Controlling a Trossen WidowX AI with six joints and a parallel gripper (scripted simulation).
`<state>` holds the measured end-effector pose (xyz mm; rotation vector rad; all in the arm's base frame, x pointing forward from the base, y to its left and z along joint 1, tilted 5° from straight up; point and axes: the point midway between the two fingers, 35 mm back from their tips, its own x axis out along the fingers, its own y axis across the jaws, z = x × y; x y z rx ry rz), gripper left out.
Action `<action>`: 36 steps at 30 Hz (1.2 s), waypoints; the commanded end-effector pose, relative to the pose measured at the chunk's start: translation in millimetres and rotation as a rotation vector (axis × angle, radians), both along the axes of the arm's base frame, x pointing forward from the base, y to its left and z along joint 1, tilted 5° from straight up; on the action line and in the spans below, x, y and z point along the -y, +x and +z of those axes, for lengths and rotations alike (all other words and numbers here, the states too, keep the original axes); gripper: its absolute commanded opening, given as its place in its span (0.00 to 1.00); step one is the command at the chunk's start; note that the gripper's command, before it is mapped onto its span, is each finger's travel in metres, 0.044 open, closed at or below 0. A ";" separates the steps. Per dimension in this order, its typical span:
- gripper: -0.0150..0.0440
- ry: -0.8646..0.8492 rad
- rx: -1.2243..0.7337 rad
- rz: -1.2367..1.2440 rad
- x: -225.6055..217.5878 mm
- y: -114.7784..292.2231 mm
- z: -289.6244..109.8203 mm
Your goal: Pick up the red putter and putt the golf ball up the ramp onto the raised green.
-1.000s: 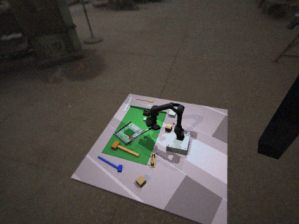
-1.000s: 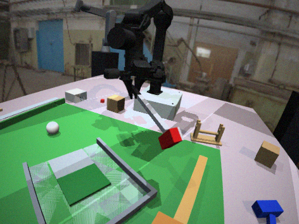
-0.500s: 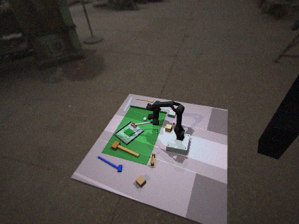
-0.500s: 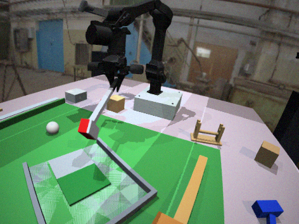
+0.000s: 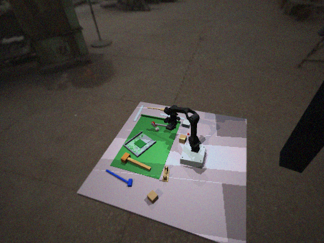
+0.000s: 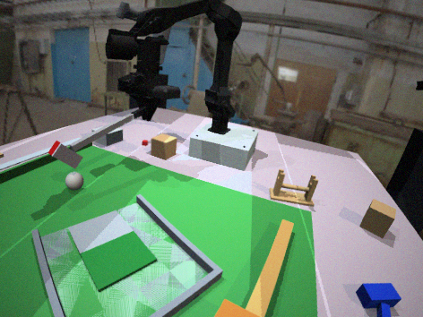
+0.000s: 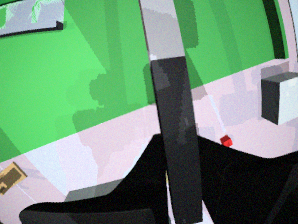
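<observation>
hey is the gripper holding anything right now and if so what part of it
Yes. The gripper is shut on the red putter, gripping the dark handle end of the shaft; the red head hangs near the golf ball.
</observation>
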<state>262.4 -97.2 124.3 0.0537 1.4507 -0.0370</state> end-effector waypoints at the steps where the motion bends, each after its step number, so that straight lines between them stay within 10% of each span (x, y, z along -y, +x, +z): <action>1: 0.25 -0.001 -0.007 -0.110 15.5 -4.4 2.6; 36: 0.25 0.003 -0.018 -0.224 31.6 -4.2 -57.4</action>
